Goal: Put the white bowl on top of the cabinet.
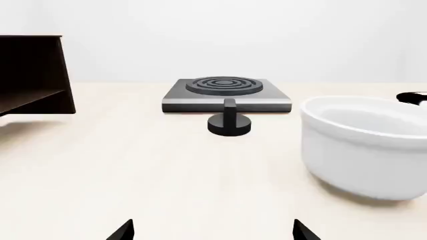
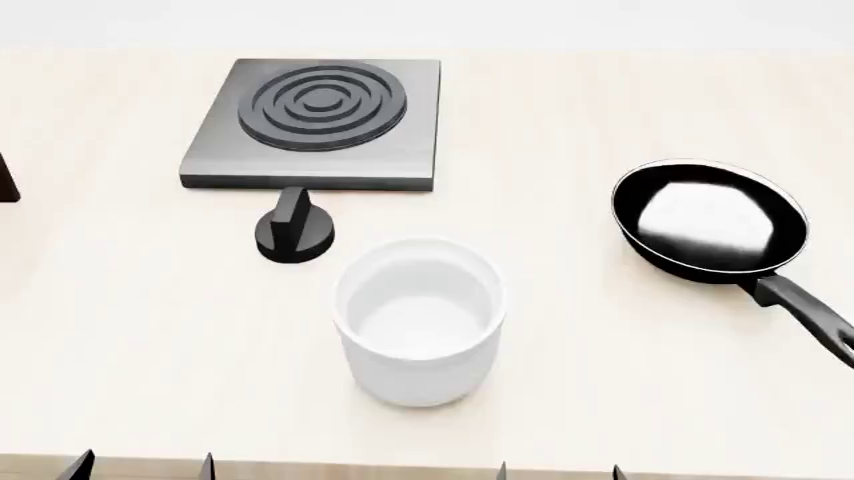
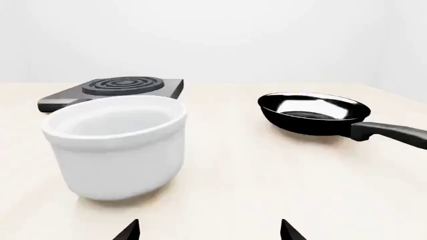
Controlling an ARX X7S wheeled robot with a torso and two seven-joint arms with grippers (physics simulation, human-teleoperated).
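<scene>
Pale wood-look tabletop (image 2: 641, 380), plain white wall behind. White bowl (image 2: 420, 318) upright near table's front edge, centre, empty inside. Black frying pan (image 2: 710, 220) well right of bowl, empty, glossy reflection inside, handle toward front right. Grey stove plate (image 2: 318, 122) behind bowl, black knob (image 2: 295, 233) between plate and bowl. Cabinet (image 1: 32, 75) far left, dark open front, nothing visible on it. Left gripper (image 1: 212, 231) and right gripper (image 3: 209, 231): only fingertips show, spread apart, holding nothing, both short of bowl.
</scene>
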